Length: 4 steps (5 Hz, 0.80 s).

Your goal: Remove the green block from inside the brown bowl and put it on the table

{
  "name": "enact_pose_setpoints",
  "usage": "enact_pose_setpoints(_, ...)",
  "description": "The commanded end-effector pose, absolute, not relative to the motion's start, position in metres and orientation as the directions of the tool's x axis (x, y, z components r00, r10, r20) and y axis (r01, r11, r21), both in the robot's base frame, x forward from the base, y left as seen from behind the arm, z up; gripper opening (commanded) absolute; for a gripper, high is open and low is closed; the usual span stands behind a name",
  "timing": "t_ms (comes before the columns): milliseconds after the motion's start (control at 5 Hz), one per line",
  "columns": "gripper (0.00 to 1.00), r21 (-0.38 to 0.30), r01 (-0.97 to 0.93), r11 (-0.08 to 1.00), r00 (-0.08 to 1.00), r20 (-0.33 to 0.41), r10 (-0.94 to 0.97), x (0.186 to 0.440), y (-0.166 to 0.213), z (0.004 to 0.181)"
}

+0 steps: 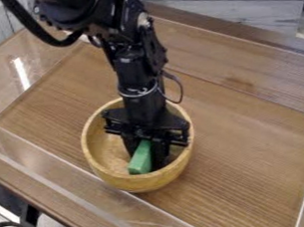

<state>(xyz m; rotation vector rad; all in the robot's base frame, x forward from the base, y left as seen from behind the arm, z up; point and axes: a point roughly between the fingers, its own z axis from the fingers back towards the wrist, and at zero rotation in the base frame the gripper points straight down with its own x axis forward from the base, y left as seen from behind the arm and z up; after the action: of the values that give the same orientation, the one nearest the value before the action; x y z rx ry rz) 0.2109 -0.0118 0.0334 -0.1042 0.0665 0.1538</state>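
The bright green flat block (pixel 143 156) leans inside the tan bowl (pixel 106 165), toward its 5 o'clock side, with the gripper (pixel 146 144) clamped on its upper end.

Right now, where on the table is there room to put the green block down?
Bare table lies right of the bowl toward the clear wall, and more behind and left of it toward the far wall. It is crowded inside the bowl, where the end effector sits over the block.
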Motion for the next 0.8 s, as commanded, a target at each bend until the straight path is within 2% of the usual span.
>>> enact_pose_setpoints(0, 1.0, -0.105, -0.205, 0.973, 0.979, -0.027, 0.204, 0.218, -0.015, 0.052)
enact_pose_setpoints(400, 1.0, -0.105, -0.262, 0.959, 0.965, -0.014, 0.262, 0.212, 0.0, 0.076)
enact_pose_setpoints(600, 1.0, -0.105, -0.248, 0.963, 0.969, -0.009, 0.249, 0.207, 0.0, 0.072)
